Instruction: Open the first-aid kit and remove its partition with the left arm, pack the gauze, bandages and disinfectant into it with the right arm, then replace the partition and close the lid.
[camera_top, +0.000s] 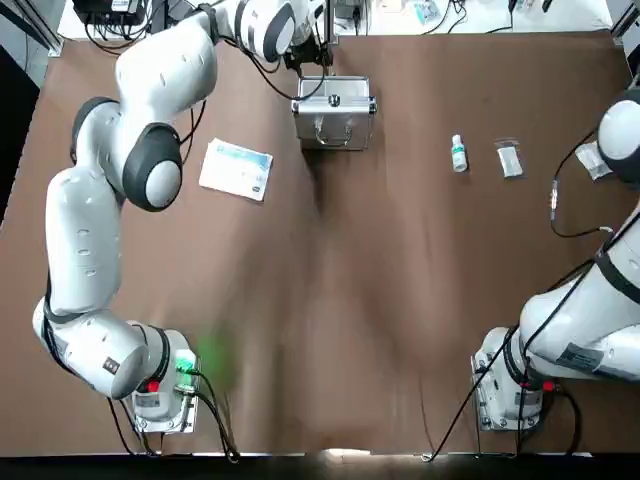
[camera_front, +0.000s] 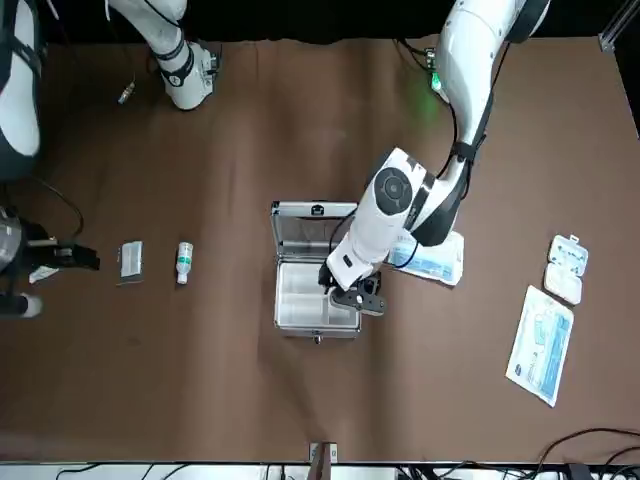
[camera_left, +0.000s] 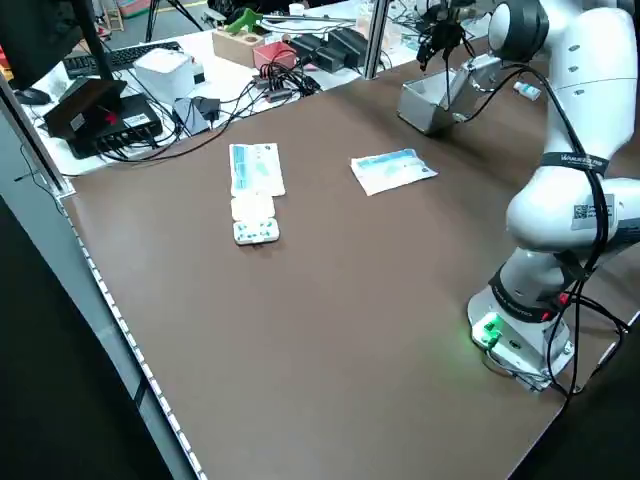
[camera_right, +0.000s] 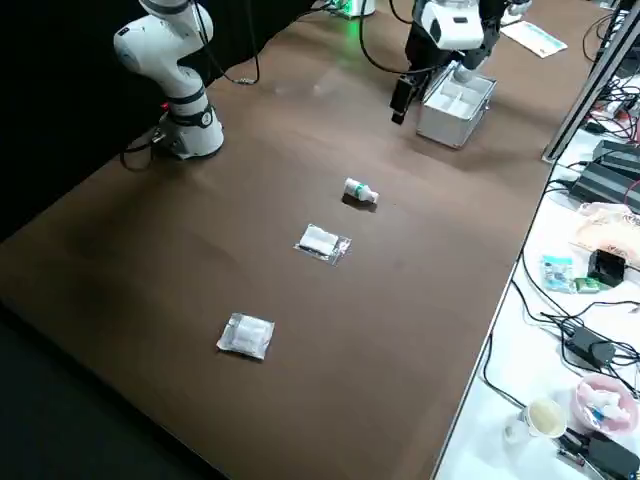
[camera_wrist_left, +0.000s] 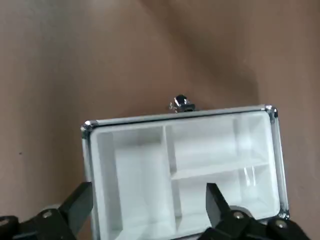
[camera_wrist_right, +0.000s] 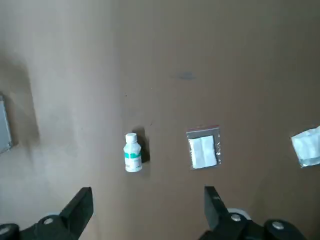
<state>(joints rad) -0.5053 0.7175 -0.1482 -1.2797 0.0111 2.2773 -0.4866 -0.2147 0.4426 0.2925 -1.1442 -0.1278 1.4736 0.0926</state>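
Observation:
The first-aid kit (camera_front: 315, 292) is a silver case at the far middle of the table, its lid (camera_front: 312, 224) standing up. The white compartmented partition (camera_wrist_left: 190, 170) lies inside it. My left gripper (camera_wrist_left: 147, 191) hangs open just above the case (camera_top: 333, 110), over its left edge, holding nothing. The disinfectant (camera_top: 459, 154) lies on the table to the right of the case, also seen below my right gripper (camera_wrist_right: 147, 194) as a small bottle (camera_wrist_right: 132, 153). A small clear packet (camera_wrist_right: 203, 151) lies beside it, and a white packet (camera_wrist_right: 306, 146) farther right. The right gripper is open and high.
A flat blue-white printed packet (camera_top: 236, 169) lies left of the case under the left arm. A long white-blue pouch (camera_front: 541, 344) and a white blister box (camera_front: 566, 268) lie at the table's far left. Cables and equipment crowd the bench (camera_left: 200, 80) beyond the far edge.

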